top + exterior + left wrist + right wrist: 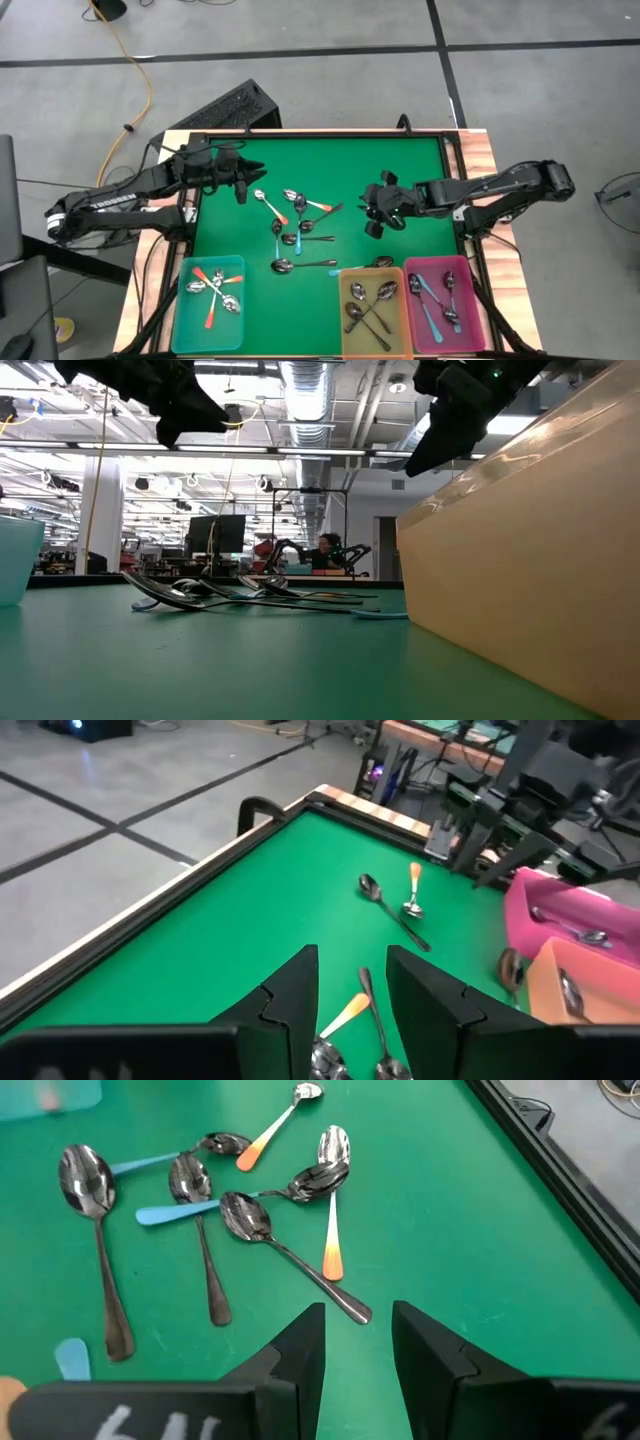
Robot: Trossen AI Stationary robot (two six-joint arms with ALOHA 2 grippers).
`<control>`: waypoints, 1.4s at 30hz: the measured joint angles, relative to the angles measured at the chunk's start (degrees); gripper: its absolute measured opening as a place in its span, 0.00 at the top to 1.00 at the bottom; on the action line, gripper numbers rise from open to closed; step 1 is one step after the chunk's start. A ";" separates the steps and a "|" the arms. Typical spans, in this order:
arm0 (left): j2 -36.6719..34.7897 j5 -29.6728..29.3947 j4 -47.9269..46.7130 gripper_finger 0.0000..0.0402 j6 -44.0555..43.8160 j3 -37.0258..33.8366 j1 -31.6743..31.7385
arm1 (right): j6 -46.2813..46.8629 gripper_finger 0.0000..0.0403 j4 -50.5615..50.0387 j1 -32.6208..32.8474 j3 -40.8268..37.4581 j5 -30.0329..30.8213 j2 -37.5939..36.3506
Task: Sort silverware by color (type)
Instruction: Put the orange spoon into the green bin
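Spoons [300, 218] loose mid-table, left gripper [247, 182], right gripper [377, 212] narrowly parted (seemingly empty)

text: "TROSSEN" — white letters | on: left arm [110, 203] | elsewhere: probably nothing legible

The left arm reaches in from the left edge of the high view, its elbow low at the far left and its wrist angled toward the upper middle. The left gripper [246, 183] hangs there with fingers parted and nothing between them. The right arm stretches in from the right edge, nearly level across the frame. The right gripper [374, 212] sits right of centre, fingers apart and empty.
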 joint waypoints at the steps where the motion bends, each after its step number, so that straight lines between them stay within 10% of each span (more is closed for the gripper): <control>1: -0.13 0.17 -0.18 0.74 0.45 0.00 -0.10 | 0.38 0.69 -0.01 -0.01 0.01 -0.02 -0.03; 23: 6.69 4.07 -4.62 0.74 2.77 0.00 -0.29 | 18.63 0.69 -22.23 -0.26 0.03 2.41 0.21; 42: 6.70 6.78 -5.38 0.74 4.07 0.00 -4.77 | 15.20 0.69 -28.60 -1.80 -1.85 3.42 1.17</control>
